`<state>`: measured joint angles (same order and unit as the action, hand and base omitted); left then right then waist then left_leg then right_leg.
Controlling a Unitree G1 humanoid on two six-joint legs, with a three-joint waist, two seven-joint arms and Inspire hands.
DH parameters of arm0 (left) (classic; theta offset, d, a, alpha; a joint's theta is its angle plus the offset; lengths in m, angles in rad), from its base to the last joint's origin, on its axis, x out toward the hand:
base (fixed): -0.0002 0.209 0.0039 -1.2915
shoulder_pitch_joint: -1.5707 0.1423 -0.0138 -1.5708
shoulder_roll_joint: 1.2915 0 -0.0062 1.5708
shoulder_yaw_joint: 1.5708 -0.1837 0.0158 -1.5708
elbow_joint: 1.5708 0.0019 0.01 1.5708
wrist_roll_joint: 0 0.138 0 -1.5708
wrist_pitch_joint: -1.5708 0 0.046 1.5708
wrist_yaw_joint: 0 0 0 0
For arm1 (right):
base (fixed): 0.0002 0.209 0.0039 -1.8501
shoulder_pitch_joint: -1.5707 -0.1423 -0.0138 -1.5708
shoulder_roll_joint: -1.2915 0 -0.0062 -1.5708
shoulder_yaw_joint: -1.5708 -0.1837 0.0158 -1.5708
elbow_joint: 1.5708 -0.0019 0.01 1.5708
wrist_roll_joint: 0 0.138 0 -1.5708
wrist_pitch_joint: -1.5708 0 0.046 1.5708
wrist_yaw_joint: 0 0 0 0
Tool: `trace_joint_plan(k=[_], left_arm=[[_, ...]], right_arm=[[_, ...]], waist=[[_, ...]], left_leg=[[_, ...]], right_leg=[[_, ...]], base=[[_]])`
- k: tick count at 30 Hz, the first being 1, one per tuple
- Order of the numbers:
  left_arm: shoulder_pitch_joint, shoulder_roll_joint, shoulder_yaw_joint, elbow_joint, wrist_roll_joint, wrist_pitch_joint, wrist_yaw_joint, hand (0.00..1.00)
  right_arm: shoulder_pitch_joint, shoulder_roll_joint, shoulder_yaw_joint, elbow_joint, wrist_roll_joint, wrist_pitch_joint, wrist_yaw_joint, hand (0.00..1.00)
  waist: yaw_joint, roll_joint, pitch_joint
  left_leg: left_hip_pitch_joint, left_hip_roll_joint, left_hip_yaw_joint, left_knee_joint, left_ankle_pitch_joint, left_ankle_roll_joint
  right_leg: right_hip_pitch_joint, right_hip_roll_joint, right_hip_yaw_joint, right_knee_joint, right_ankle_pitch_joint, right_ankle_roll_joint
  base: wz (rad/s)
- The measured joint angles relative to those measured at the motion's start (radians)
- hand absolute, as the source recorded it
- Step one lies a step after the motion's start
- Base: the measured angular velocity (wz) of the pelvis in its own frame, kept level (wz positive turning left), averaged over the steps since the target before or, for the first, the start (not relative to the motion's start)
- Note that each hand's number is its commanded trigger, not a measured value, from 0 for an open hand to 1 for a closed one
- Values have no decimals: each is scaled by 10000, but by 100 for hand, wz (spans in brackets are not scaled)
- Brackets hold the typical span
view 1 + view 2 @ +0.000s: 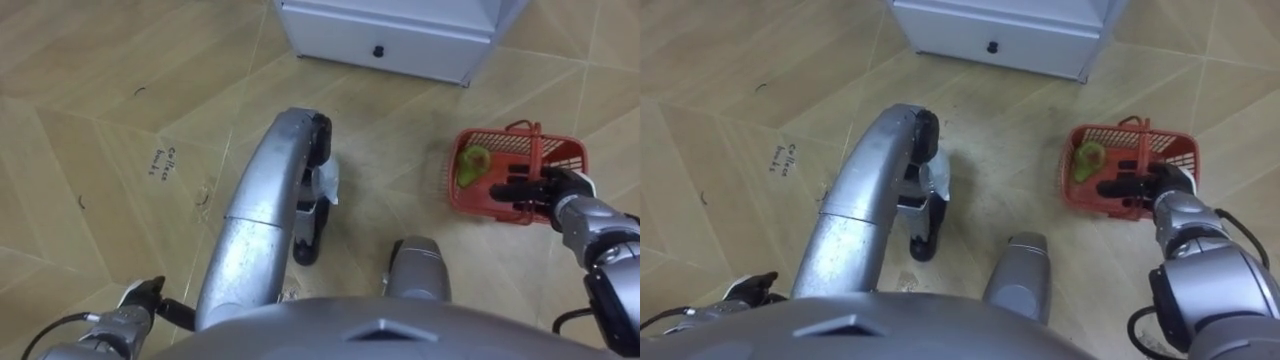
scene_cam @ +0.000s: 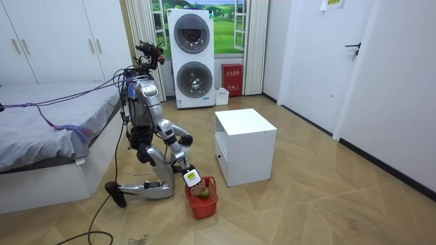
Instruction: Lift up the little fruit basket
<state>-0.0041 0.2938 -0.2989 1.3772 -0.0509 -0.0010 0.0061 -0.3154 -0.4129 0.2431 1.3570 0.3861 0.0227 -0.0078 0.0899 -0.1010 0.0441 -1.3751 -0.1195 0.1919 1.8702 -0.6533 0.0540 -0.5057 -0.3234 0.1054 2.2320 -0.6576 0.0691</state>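
A red plastic fruit basket (image 1: 505, 165) with an upright handle (image 1: 535, 148) stands on the wooden floor at my right, in front of the white cabinet. A green pear (image 1: 473, 163) lies in its left end. My right hand (image 1: 548, 190) is at the basket's near side by the foot of the handle, its dark fingers (image 1: 508, 188) stretched out straight over the basket's inside. In the room view I kneel on the floor beside the bed, right hand (image 2: 191, 178) down at the basket (image 2: 203, 199). My left hand (image 1: 140, 298) is low at the lower left.
A white cabinet (image 1: 390, 40) with a drawer knob stands just ahead; in the room view the cabinet (image 2: 245, 146) is right of the basket. A bed (image 2: 48, 136) is behind me and stacked washing machines (image 2: 194, 58) are at the far wall. Open floor lies to the right.
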Motion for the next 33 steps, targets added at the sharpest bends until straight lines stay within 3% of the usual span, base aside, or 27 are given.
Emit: trace_joint_plan(k=[5,18,23,29,33], left_arm=[[-498,-72,2,149,1,2,1,0],[-718,-216,7,490,2,28,-173,0],[-795,-425,119,501,-1,20,-168,0],[-1020,-440,346,490,22,1,-155,0],[-1097,-435,615,442,16,8,-160,0]], right_arm=[[-13,54,-7,67,-24,-1,105,100],[-7,250,-17,356,-160,12,290,100],[-6,321,-21,412,418,13,384,100],[-54,339,-125,-82,563,27,469,100],[-97,338,-212,-877,908,151,557,100]], waist=[[-7,48,33],[-3,84,66],[17,203,54],[21,185,64],[-13,68,115]], left_leg=[[-34,17,-17,52,18,38],[-87,16,-25,110,52,99],[-83,7,-45,163,60,116],[52,-44,-62,169,71,139],[99,-46,-99,205,70,139]], right_leg=[[-3,88,-12,19,-16,35],[4,99,-19,60,-19,39],[60,118,9,79,-23,32],[244,106,-17,35,-25,26],[299,144,12,37,-26,24]], base=[[0],[0],[0],[0],[-2]])
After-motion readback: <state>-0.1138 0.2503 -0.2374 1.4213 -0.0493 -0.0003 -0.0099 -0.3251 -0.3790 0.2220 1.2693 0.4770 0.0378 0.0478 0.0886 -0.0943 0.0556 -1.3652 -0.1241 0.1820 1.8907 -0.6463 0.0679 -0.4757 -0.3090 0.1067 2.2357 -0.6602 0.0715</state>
